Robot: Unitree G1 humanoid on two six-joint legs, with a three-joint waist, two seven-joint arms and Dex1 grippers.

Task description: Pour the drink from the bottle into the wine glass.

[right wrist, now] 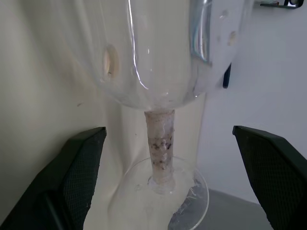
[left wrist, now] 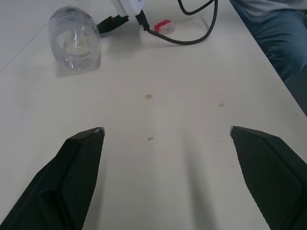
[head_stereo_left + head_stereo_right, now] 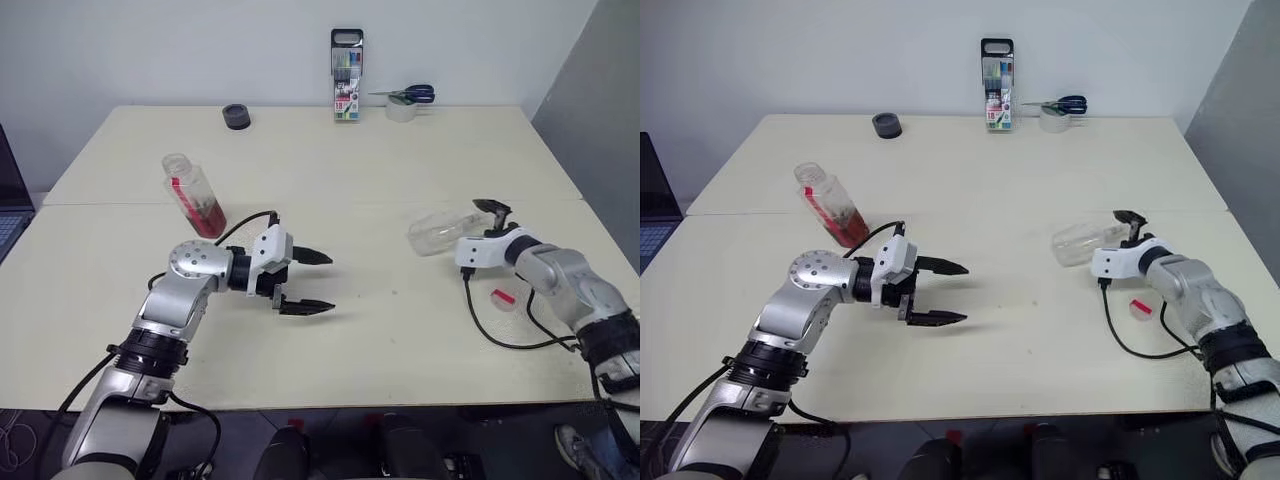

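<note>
The wine glass [image 3: 438, 233] lies on its side on the table [image 3: 400, 330], its stem between the spread fingers of the right gripper [image 3: 492, 212], not clamped. The left gripper [image 3: 306, 282] hangs empty, fingers wide apart, pointing toward the glass. Behind its wrist stands the bottle [image 3: 194, 195], uncapped and upright, drink [image 3: 208, 220] low inside.

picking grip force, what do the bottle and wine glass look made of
Bottle: likely thin clear plastic, glossy; the red drink shows through its wall.
Wine glass: clear and shiny, glass or hard plastic, can't tell; the table shows through its bowl where it lies on its side.
</note>
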